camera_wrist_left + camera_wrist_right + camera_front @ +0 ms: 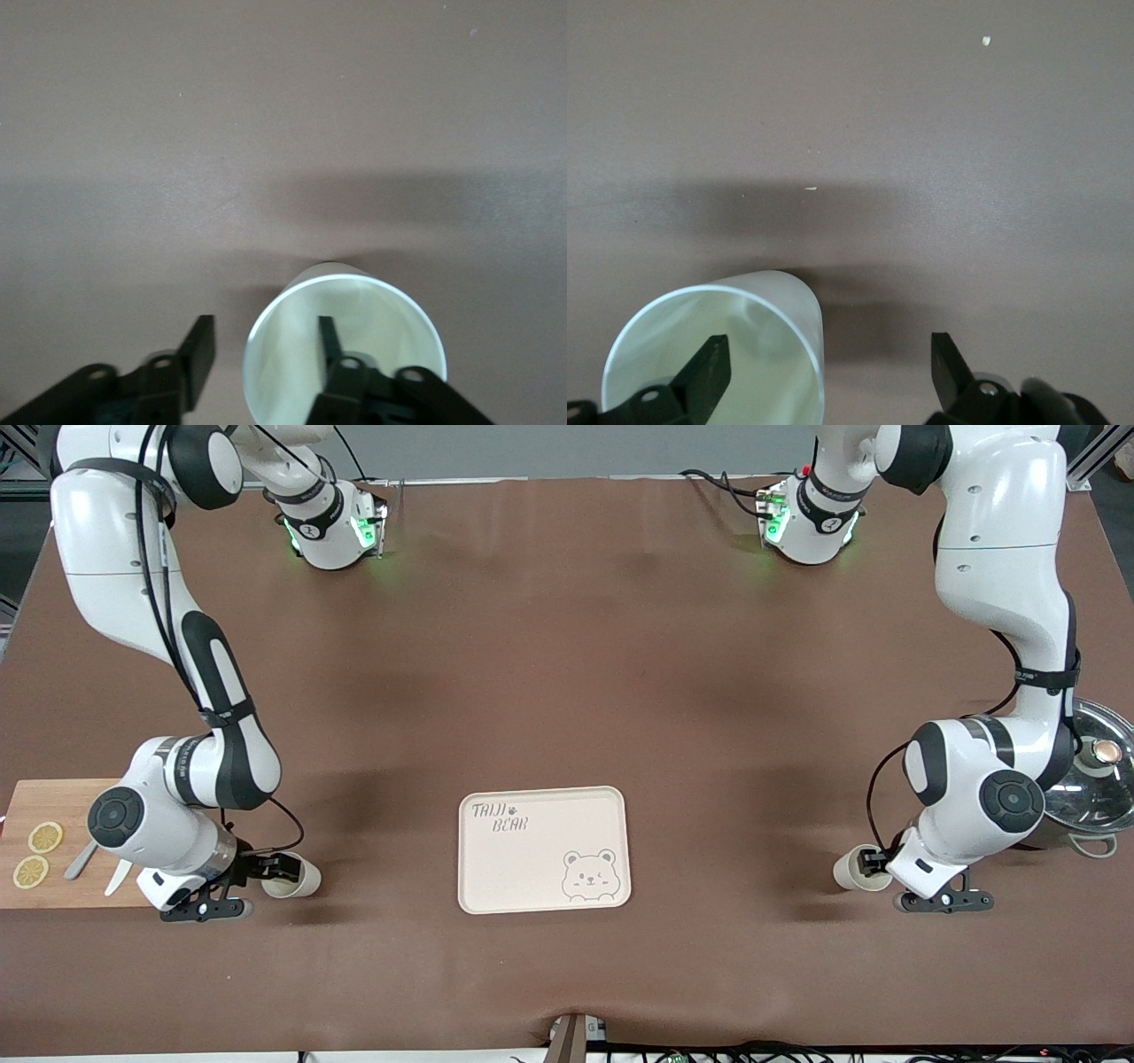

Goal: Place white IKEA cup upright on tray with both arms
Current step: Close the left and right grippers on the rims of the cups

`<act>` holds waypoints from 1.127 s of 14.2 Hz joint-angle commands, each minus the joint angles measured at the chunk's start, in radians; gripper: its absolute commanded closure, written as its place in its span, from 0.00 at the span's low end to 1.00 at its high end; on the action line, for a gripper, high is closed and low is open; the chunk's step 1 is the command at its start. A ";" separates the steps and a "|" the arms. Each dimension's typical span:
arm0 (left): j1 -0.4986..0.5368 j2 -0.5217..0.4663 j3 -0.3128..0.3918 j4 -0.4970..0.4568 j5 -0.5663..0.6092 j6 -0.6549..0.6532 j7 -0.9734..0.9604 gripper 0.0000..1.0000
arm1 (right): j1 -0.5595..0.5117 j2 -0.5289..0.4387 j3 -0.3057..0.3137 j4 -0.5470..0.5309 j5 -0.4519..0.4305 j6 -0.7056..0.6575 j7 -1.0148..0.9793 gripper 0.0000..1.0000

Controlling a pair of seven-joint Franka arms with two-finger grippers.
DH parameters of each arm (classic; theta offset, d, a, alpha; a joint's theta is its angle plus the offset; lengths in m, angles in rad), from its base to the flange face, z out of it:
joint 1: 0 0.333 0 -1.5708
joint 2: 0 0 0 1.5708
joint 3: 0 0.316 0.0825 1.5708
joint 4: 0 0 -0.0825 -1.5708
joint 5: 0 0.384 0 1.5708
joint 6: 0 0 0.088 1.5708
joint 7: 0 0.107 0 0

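A cream tray (pixel 542 850) with a bear-face print lies on the brown table (pixel 567 646), with white cups (pixel 291 875) alongside.

both arms bent low; left claw (pixel 873 861) and right claw (pixel 266 868) spread.

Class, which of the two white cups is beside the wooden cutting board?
The cup at the right gripper, beside the cutting board; the other cup, at the left gripper, sits near the pot lid.

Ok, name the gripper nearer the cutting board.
Right. The right gripper is at a cup just beside the cutting board; the left gripper is at the left arm's end, by another cup.
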 commanded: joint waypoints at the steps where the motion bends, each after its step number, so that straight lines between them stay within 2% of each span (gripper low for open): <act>1: -0.001 -0.008 0.000 -0.006 -0.021 0.013 -0.006 0.88 | -0.002 0.018 0.006 0.025 0.021 0.001 -0.020 0.36; 3: -0.001 -0.008 0.002 -0.006 -0.021 0.013 -0.006 1.00 | 0.000 0.018 0.006 0.024 0.022 0.001 -0.020 0.60; 8: -0.003 -0.011 0.002 0.002 -0.021 0.013 -0.008 1.00 | 0.000 0.018 0.006 0.023 0.024 0.001 -0.032 0.97; 9: -0.003 -0.014 0.002 0.005 -0.021 0.013 -0.008 1.00 | 0.000 0.018 0.006 0.023 0.027 0.001 -0.045 1.00; 12: -0.009 -0.021 0.003 0.052 -0.017 -0.016 -0.016 1.00 | 0.000 0.018 0.006 0.023 0.027 0.001 -0.052 1.00; 16: -0.035 -0.021 0.011 0.141 -0.008 -0.141 -0.075 1.00 | 0.001 0.016 0.007 0.027 0.027 -0.002 -0.048 1.00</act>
